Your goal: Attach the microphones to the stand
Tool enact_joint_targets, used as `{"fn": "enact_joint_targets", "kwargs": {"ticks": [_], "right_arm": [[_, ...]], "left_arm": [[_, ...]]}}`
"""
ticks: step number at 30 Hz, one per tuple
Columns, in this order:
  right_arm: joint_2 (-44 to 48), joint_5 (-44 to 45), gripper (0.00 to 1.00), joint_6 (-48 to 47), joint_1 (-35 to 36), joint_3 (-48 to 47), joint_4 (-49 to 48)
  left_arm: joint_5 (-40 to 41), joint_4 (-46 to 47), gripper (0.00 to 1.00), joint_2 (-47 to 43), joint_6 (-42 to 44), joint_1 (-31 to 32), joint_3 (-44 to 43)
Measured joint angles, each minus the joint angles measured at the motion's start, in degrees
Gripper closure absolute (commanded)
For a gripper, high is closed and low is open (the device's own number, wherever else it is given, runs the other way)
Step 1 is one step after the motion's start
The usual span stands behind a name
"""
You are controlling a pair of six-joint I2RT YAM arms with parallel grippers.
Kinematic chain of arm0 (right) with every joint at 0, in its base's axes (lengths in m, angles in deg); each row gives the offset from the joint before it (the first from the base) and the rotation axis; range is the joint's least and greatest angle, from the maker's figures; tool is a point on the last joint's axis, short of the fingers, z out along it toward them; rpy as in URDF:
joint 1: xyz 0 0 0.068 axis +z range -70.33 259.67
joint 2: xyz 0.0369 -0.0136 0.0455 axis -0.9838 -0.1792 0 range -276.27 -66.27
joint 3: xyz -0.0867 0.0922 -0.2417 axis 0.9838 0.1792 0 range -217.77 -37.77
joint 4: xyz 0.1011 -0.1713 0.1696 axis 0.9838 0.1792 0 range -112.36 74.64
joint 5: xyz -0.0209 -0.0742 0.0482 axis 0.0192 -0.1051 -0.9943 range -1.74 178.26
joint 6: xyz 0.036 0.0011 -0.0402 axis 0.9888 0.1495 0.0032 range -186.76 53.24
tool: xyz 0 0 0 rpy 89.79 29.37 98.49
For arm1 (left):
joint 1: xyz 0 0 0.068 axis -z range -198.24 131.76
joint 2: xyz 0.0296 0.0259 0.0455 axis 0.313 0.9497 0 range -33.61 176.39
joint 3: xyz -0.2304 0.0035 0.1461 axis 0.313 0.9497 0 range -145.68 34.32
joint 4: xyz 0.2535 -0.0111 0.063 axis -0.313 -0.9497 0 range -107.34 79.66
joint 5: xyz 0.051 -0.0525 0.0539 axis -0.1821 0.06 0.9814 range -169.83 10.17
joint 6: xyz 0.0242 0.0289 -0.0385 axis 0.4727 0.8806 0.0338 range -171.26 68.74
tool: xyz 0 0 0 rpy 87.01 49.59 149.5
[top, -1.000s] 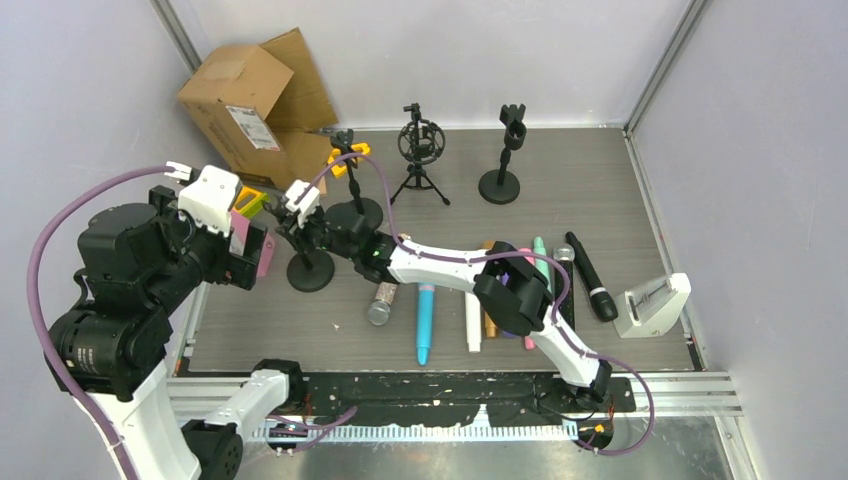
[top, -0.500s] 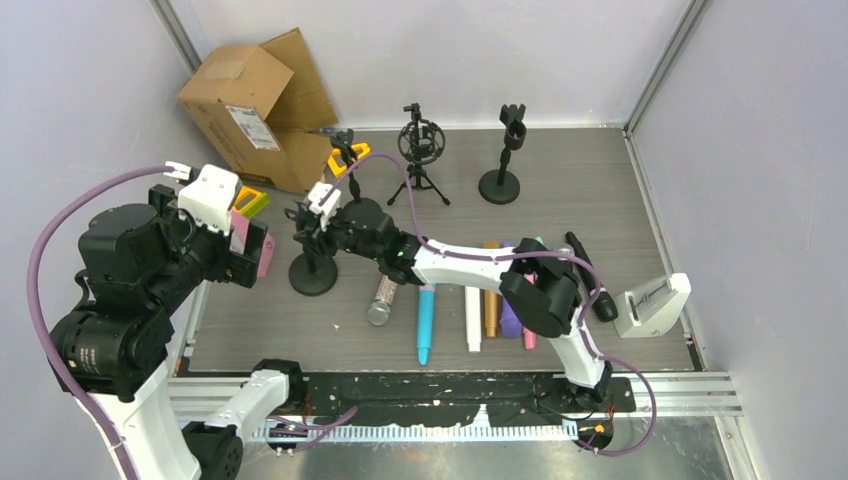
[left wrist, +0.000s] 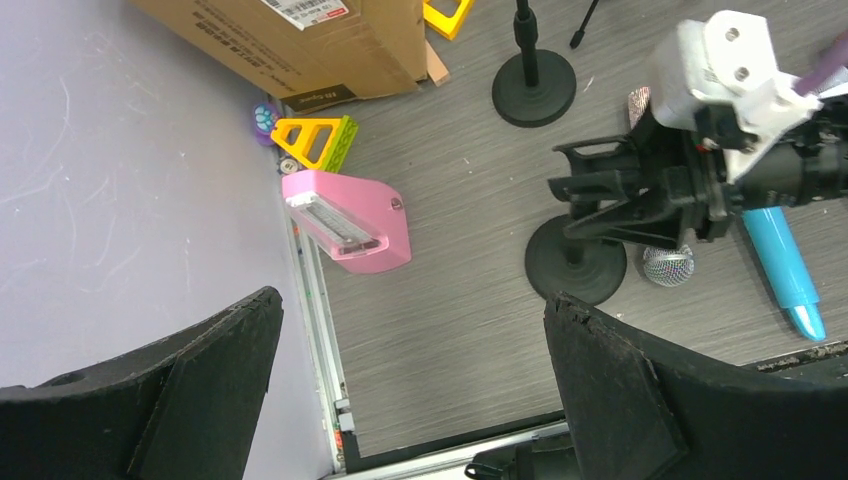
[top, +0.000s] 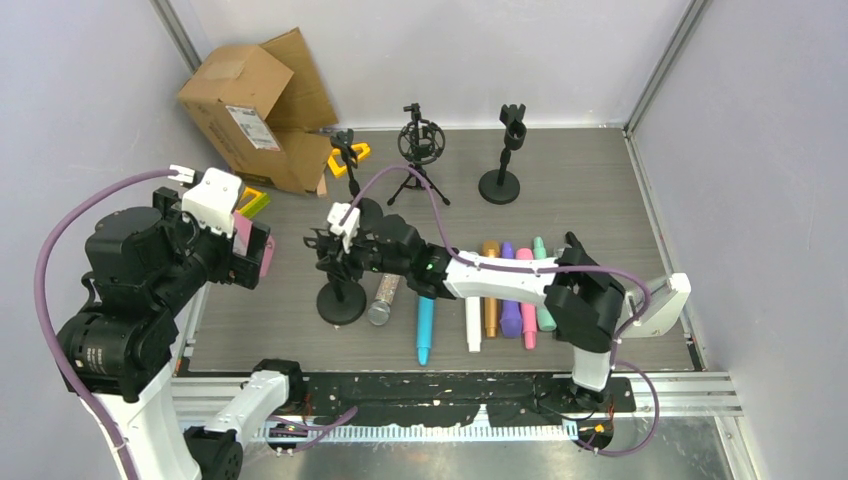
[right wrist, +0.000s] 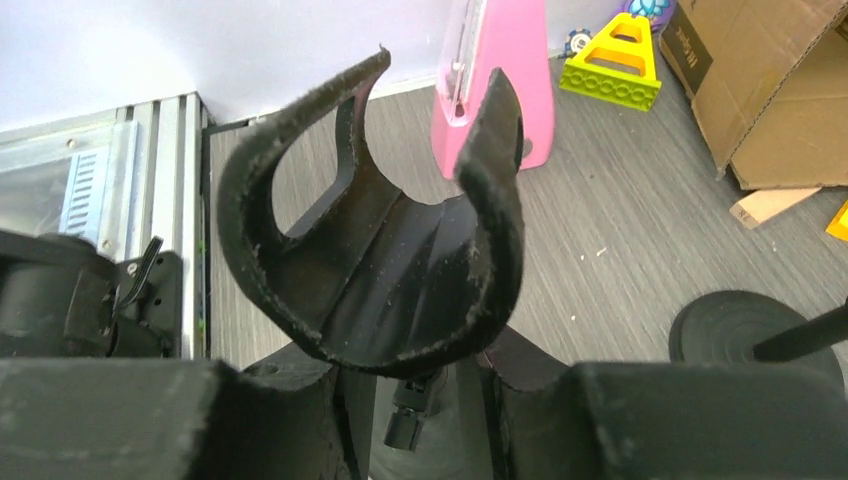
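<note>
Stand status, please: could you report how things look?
Left gripper open, empty. Right gripper shut on stand, clip empty. Silver microphone lies beside the stand's base.

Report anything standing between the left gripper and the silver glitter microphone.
The black round-based microphone stand, held in the jaws of the right gripper, stands directly between the open left gripper and the silver glitter microphone. Its base sits beside the microphone's head.
</note>
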Motion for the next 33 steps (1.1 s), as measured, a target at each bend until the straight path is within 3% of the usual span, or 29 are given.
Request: {"fn": "enact_joint_targets", "kwargs": {"ticks": [15,29,33], "right_arm": [[13.4,3.9,0.95,-1.3,5.3,15.8,-1.0],[21.5,5.6,0.95,-1.4,6.1,22.6,1.4],[22.6,5.5,0.85,-1.5,6.1,23.3,2.8]], "left_arm": [[-1.5,1.7,0.00,-0.9,0.0,0.0,5.7],[-3.4,2.2,0.00,-1.6,-0.1,0.0,7.4],[-3.8,2.3,0.00,-1.6,-0.2,0.0,7.4]]}}
